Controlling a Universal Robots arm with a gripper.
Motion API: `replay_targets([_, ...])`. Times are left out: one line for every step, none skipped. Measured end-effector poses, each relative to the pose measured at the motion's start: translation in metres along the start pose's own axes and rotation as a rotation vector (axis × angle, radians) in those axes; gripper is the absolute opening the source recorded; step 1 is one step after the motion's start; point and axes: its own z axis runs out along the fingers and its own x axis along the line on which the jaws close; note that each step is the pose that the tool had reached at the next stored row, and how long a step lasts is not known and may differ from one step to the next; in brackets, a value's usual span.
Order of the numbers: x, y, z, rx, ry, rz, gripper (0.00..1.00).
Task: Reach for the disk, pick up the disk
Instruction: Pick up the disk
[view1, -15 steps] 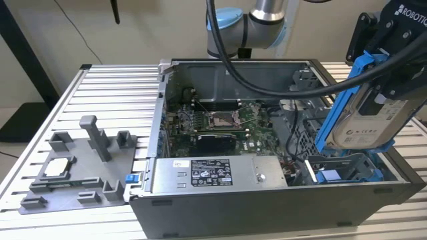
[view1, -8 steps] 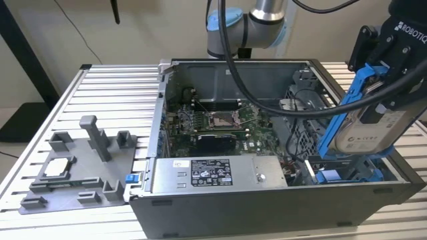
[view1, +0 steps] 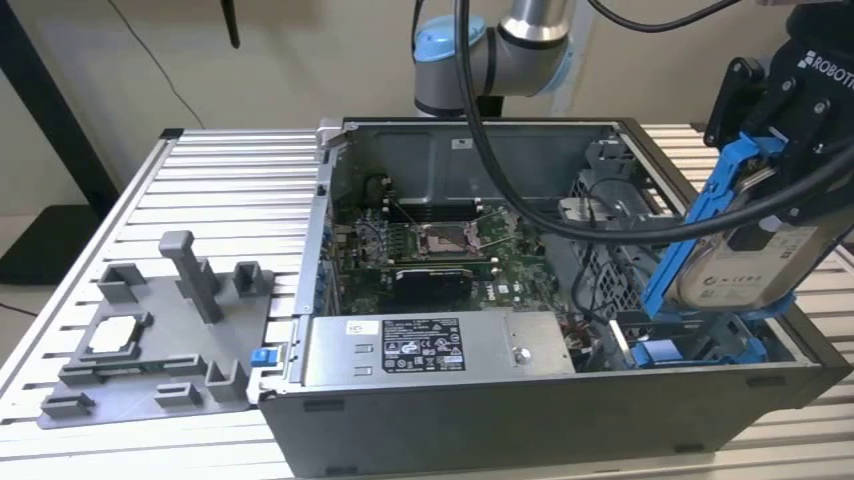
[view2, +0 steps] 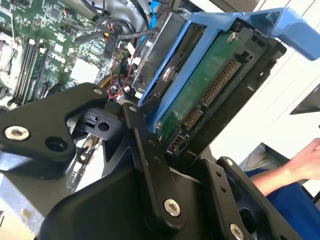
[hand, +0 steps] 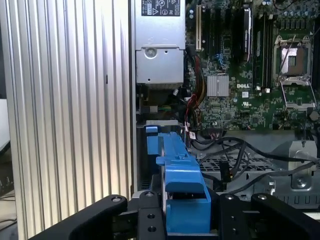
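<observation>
- Exterior view: at the view's right, the gripper (view1: 781, 185) is clamped on the disk (view1: 737, 262), held steeply tilted over the open computer case (view1: 534, 400), long axis running from the case's drive corner up toward the gripper.
- Second wrist view: the disk (view2: 200, 95), green board showing, sits directly between the black fingers (view2: 150, 160).
- First wrist view: its blue bracket (hand: 182, 185) is pinched in the gripper, above the drive-bay end of the case.

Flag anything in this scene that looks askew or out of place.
The disk is askew: held by the gripper, it leans steeply, its lower end near the blue bay of the open computer case. A person's hand shows beside it in the second wrist view.
</observation>
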Motion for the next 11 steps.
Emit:
replay_targets([0.0000,0.0000,0.0000,0.0000,0.0000,0.000,0.00])
replay_targets([0.0000,0.0000,0.0000,0.0000,0.0000,0.000,0.00])
replay_targets([0.0000,0.0000,0.0000,0.0000,0.0001,0.000,0.00])
replay_targets([0.0000,0.0000,0.0001,0.0000,-0.0001,0.000,0.00])
replay_targets([0.0000,0.0000,0.0001,0.0000,0.0000,0.000,0.00])
replay_targets([0.0000,0.0000,0.0001,0.0000,0.0000,0.000,0.00])
replay_targets([0.0000,0.0000,0.0001,0.0000,0.0000,0.000,0.00])
replay_targets([0.0000,0.0000,0.0001,0.0000,0.0000,0.000,0.00])
replay_targets([0.0000,0.0000,0.0002,0.0000,0.0000,0.000,0.00])
replay_targets([0.0000,0.0000,0.0001,0.0000,0.0000,0.000,0.00])
replay_targets([0.0000,0.0000,0.0002,0.0000,0.0000,0.000,0.00])
